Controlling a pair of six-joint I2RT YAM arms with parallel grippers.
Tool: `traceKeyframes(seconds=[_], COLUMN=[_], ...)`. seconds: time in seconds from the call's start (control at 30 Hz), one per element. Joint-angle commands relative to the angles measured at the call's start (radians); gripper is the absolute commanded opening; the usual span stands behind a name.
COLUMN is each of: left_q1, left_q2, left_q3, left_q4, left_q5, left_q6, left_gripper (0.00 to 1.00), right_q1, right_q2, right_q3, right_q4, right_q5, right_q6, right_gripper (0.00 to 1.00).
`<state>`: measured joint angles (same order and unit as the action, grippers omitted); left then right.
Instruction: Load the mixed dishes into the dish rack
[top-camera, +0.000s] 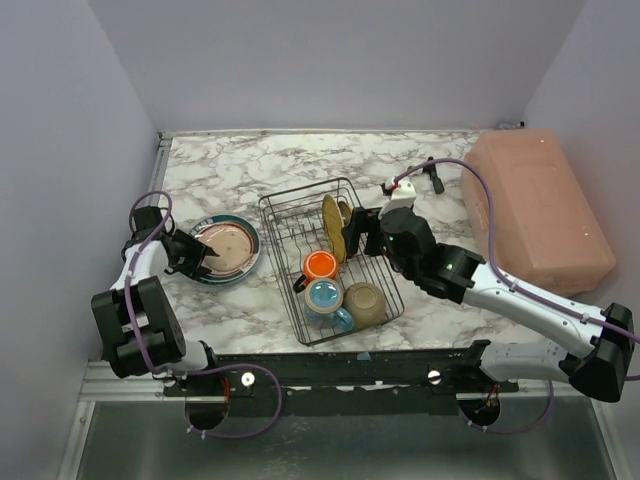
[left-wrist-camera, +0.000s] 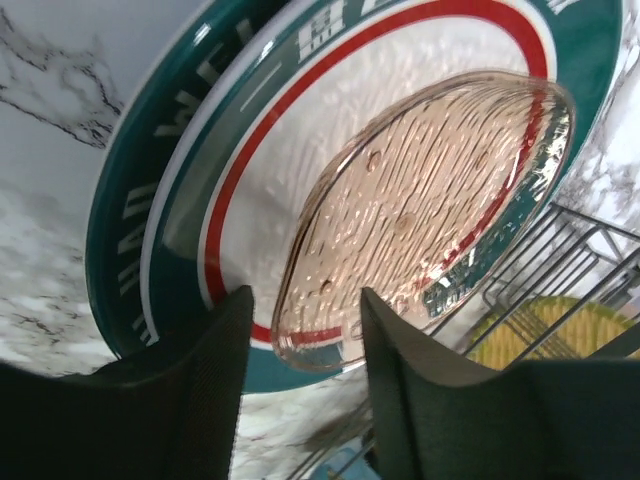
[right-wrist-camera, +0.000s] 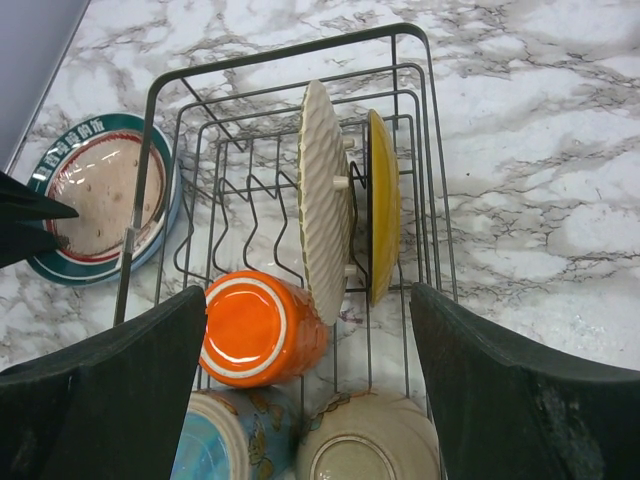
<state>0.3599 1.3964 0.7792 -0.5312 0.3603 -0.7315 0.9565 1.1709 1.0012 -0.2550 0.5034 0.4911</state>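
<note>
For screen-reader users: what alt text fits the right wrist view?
A black wire dish rack holds a cream ribbed plate and a yellow plate upright, with an orange mug, a blue mug and a bowl nearer the camera. The right gripper hangs open above it; a pink plate on a green-rimmed plate sits left of the rack.

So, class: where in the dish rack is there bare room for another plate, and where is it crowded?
Free: the dish rack's far-left tines, between its left wall and the ribbed cream plate. Crowded: the near end, packed with orange mug, blue mug and upturned bowl.
</note>
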Motion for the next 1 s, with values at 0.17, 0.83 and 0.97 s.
traceKeyframes(seconds=[0.17, 0.83, 0.97], left_q1=[0.004, -0.007, -0.038], left_q2=[0.067, -0.153, -0.345], left_q3=[-0.002, -0.033, 0.000], left_q4=[0.019, -0.006, -0.066], left_q5=[0.031, 0.081, -0.012], left_q6=[-0.026, -0.076, -0.083], left_gripper=[0.41, 0.00, 0.00], right_q1=[0.007, 0.007, 0.008], right_q2=[0.044, -0.001, 0.024], right_q3=[0.037, -0.019, -0.020], right_q4=[-0.007, 0.025, 0.070], right_q5=[0.016, -0.106, -0.140], right_q6=[-0.002, 0.118, 0.127], right_gripper=[0.85, 0.85, 0.85])
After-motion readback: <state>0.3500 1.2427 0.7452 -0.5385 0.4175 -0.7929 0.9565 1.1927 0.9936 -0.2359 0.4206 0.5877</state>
